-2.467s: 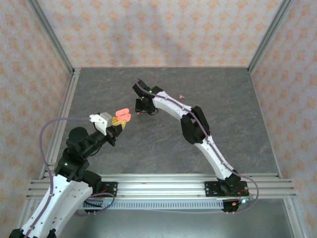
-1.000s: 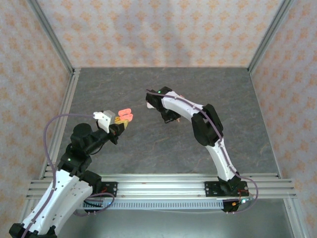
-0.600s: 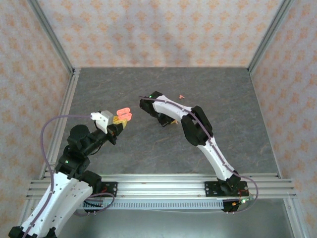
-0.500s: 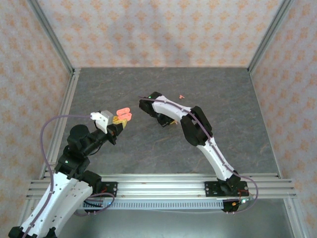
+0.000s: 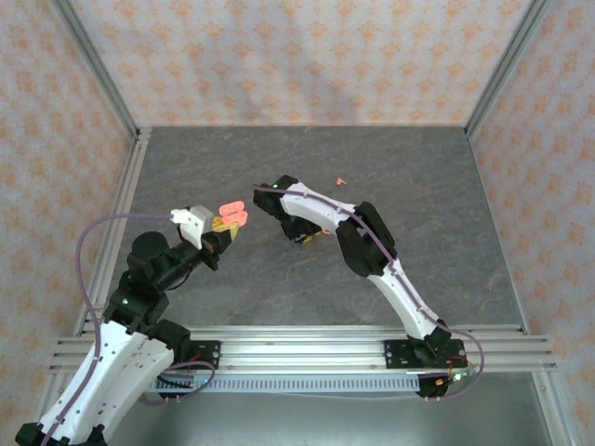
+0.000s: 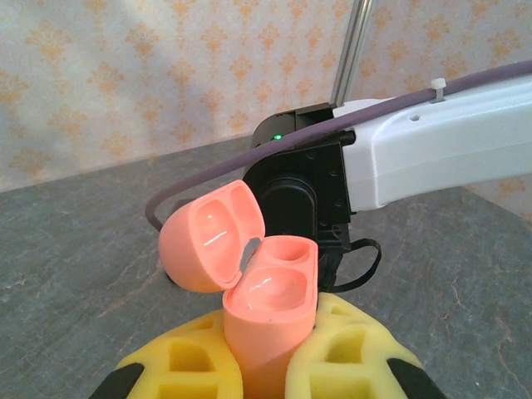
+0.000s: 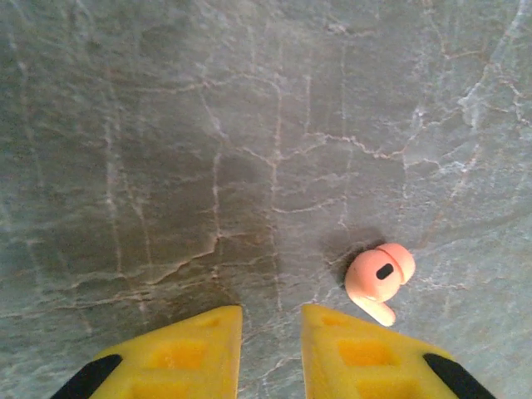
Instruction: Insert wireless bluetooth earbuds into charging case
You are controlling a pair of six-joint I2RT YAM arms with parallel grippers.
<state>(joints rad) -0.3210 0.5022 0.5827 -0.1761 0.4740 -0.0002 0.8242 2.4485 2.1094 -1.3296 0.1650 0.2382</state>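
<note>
Earbud (image 7: 380, 280) is pink, short-stemmed, with dark oval mark.

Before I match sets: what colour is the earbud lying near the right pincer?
Salmon pink. The earbud shows best in the right wrist view.

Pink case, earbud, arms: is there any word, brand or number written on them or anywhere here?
None: no readable text in any view.
The case is plain pink.
The earbud bears just a dark oval mark, no letters.
The right arm carries no print, just a green light.
</note>
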